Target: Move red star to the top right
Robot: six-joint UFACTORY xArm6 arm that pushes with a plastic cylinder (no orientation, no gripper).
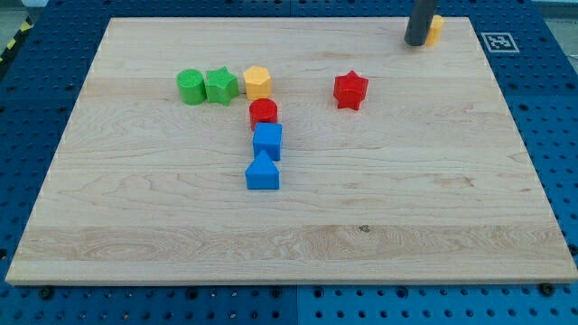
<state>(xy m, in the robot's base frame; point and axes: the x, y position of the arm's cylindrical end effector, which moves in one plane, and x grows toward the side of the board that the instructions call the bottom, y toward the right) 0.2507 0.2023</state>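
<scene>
The red star [350, 90] lies on the wooden board [298, 235], right of centre in the upper half. My tip [416, 42] rests near the view's top right, well above and to the right of the red star and apart from it. A yellow block [434, 29] sits just right of the rod, partly hidden behind it.
A green cylinder [191, 87], a green star [220, 86] and a yellow hexagon [257, 82] stand in a row at upper left. Below them a red cylinder [263, 113], a blue cube [267, 142] and a blue house-shaped block [263, 171] form a column.
</scene>
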